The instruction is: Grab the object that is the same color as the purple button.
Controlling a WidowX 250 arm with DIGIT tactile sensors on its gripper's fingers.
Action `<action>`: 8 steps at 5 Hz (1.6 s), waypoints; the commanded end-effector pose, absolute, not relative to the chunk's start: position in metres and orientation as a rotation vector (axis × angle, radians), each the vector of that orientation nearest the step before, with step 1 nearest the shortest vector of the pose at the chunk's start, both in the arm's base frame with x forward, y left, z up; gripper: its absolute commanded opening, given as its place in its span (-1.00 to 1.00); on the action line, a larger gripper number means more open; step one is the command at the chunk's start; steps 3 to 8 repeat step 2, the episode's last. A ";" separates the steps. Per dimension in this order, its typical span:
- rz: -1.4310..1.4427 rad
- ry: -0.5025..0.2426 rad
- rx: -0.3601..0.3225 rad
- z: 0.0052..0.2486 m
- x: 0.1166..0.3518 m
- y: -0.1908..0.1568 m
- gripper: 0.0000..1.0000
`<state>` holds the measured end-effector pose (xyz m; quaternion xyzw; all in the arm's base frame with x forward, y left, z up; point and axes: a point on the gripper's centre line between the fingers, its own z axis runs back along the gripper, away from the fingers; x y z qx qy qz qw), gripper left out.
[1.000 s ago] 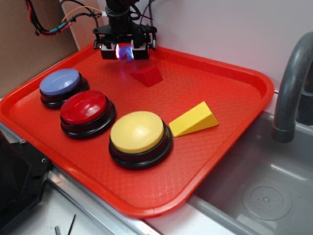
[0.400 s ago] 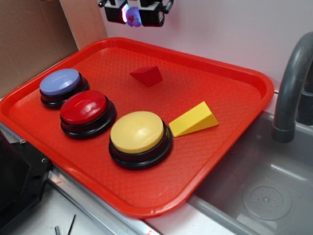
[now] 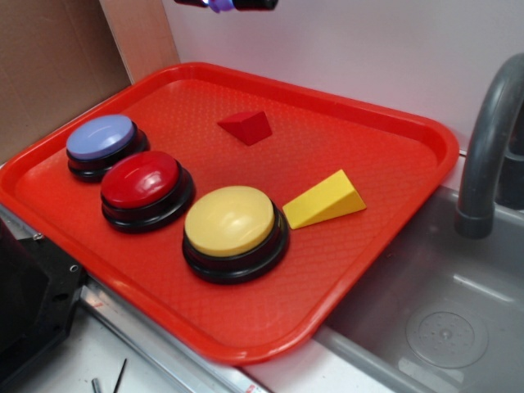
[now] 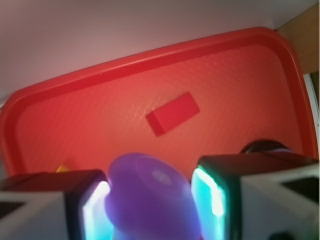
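Note:
My gripper (image 4: 150,205) is shut on the purple object (image 4: 150,195), a rounded plastic piece that fills the gap between the two lit fingers. In the exterior view the gripper (image 3: 225,3) shows only as a sliver at the top edge, high above the tray's far side, with a bit of the purple object (image 3: 219,4) glowing in it. The purple button (image 3: 101,138), lavender dome on a black base, stands at the tray's left.
A red tray (image 3: 393,196) holds a red button (image 3: 143,180), a yellow button (image 3: 231,222), a red wedge (image 3: 247,125) and a yellow wedge (image 3: 326,199). A grey sink (image 3: 442,327) and faucet (image 3: 489,139) lie to the right. A wall stands behind.
The gripper has risen from just above the tray's far edge to the top of the exterior view, carrying the purple object. Nothing on the tray moved.

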<state>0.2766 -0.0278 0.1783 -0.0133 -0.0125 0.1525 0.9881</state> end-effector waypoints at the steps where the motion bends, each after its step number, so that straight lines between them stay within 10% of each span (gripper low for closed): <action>1: 0.297 -0.074 -0.078 0.221 0.259 -0.014 -1.00; 8: 0.311 -0.074 -0.073 0.219 0.263 -0.012 -1.00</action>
